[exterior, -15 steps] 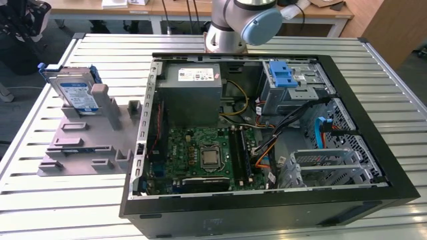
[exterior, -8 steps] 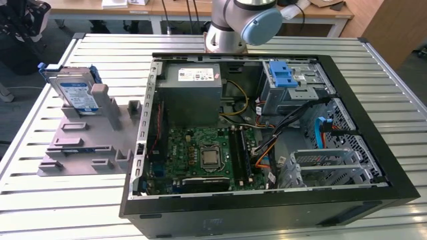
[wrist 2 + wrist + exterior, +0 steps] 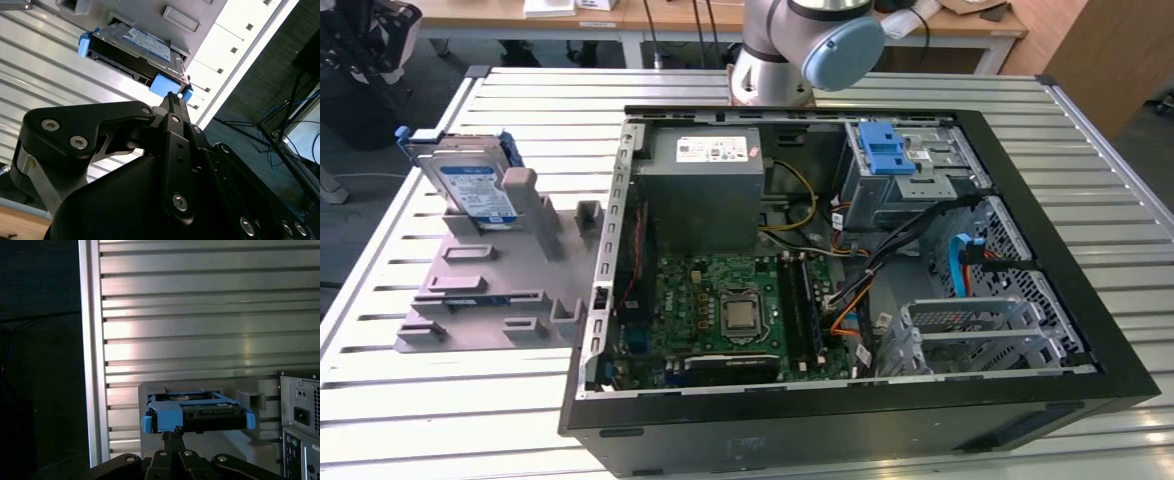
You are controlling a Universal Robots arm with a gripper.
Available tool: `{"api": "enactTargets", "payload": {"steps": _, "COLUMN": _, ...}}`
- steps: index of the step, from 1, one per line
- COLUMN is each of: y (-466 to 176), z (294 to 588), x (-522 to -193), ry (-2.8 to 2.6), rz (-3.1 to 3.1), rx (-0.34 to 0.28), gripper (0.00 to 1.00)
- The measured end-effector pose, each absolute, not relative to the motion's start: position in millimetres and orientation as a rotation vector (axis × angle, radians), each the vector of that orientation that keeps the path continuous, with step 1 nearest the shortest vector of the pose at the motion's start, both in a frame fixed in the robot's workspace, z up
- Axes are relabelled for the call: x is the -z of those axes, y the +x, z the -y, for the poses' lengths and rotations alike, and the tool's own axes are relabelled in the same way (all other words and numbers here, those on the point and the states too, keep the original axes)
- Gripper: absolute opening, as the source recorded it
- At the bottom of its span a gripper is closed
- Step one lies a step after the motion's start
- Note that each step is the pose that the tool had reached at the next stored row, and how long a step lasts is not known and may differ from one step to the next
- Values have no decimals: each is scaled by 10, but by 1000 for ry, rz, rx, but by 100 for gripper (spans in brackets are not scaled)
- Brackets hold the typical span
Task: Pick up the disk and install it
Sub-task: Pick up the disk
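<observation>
Second wrist view has the black jaws nearest, clenched on nothing; beyond them the flat silver disk in its blue plastic carrier stands in a grey plastic holder on the slatted metal table. Arriving clenched, they could topple it, I judge. Exterior view adds the open black computer case with its grey metal drive cage, of which the first wrist view catches a back corner.
</observation>
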State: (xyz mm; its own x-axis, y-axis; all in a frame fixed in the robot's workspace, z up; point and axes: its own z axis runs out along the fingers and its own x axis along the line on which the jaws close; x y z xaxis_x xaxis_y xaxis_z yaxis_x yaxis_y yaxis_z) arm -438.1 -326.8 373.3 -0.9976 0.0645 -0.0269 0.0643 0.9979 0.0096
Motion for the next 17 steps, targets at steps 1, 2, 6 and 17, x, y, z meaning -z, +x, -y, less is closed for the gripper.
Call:
{"api": "enactTargets", "payload": {"steps": 1, "y": -4381, "z": 3268, "x": -3733, "ry": 94, "rz": -3113, "rx": -14, "gripper": 11}}
{"api": "enactTargets", "payload": {"steps": 2, "y": -4381, "z": 3268, "x": -3733, "ry": 88, "rz": -3113, "rx": -14, "gripper": 11}}
{"api": "enactTargets", "payload": {"steps": 6, "y": -4381, "z": 3268, "x": -3733, "ry": 66, "rz": -3114, "rx": -14, "gripper": 11}}
{"api": "enactTargets", "payload": {"steps": 17, "y": -4380, "z": 3268, "x": -3731, "ry": -22, "rz": -3115, "rx": -15, "gripper": 11}}
